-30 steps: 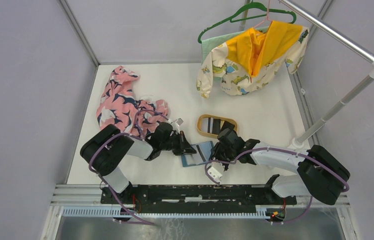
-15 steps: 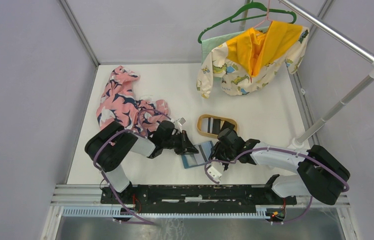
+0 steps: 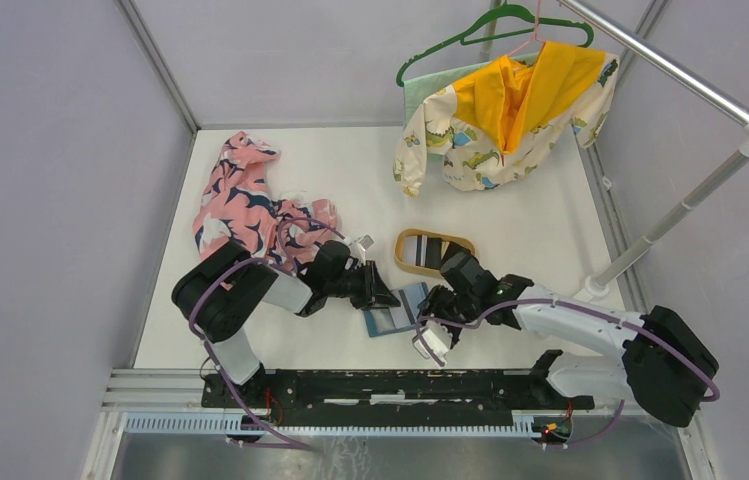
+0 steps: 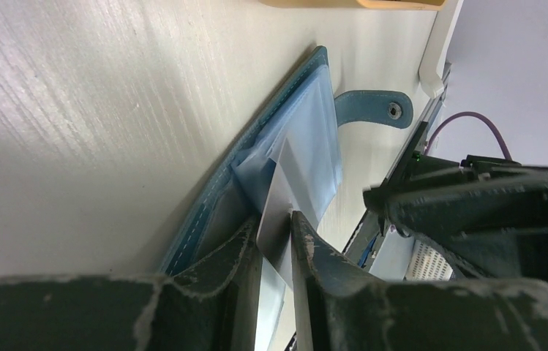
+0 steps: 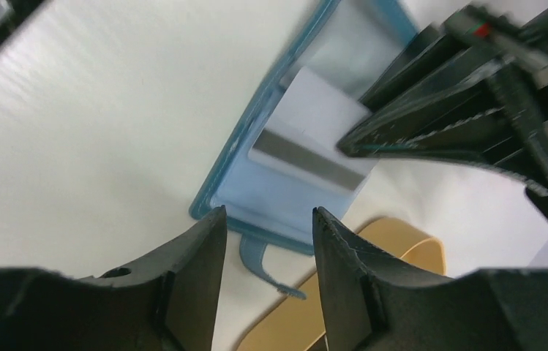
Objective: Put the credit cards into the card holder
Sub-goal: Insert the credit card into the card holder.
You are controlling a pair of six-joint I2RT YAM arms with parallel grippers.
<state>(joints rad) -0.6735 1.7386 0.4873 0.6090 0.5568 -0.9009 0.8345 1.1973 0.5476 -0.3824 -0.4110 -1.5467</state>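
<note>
The teal card holder lies open on the white table between my two grippers. A pale card with a grey stripe stands partly in one of its inner pockets. My left gripper has this card between its fingers, which are slightly parted and open. It reaches in from the left. My right gripper hovers open over the holder's near edge and snap tab, with nothing between its fingers. Dark credit cards lie in the tan oval tray.
A pink floral garment lies behind the left arm. A dinosaur-print garment hangs on a green hanger from a metal rack pole at the right. The tray sits just beyond the holder.
The left fingers have parted slightly around the pale card. The right gripper has opened wider and its arm has shifted a little to the right.
</note>
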